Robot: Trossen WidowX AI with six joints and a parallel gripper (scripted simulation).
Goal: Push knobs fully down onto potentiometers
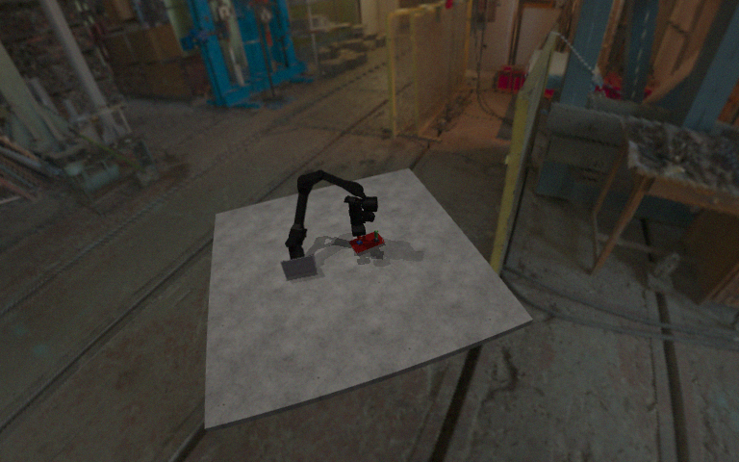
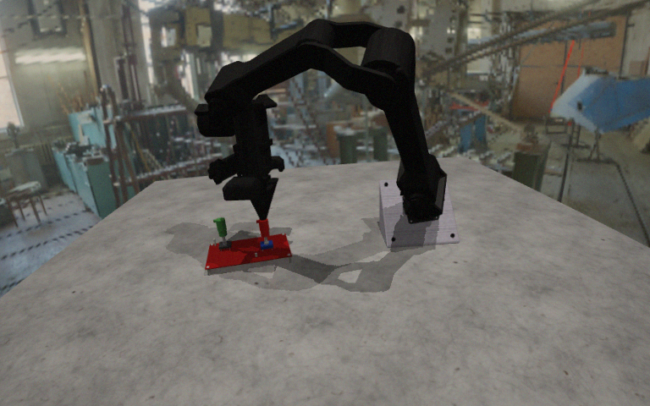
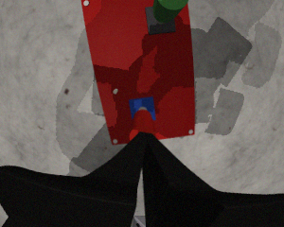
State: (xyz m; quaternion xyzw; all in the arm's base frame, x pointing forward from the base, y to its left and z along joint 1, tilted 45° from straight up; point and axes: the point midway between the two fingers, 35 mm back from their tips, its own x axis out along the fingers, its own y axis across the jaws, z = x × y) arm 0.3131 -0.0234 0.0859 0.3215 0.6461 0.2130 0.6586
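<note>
Red knob [image 2: 263, 228] [image 3: 143, 124] beneath gripper [image 1: 358, 235] [image 2: 263, 218] [image 3: 146, 134]

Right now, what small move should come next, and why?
Probably press straight down: the end effector is shut, its tips at the top of the red knob, which stands above its blue potentiometer with a gap showing.

Exterior view: circuit board [image 1: 367, 244] [image 2: 235, 258] [image 3: 115, 38] on table [image 1: 305, 343] [image 2: 318, 342] [image 3: 24, 57], left of arm mount [image 1: 299, 269] [image 2: 393, 223]; knobs [image 1: 375, 233] [image 2: 222, 228] [image 3: 169, 10] above potentiometers [image 1: 360, 243] [image 2: 267, 245] [image 3: 136, 102].

Dim light from above throws layered grey shadows across the table [image 1: 350, 343] [image 2: 318, 342] [image 3: 28, 71].
</note>
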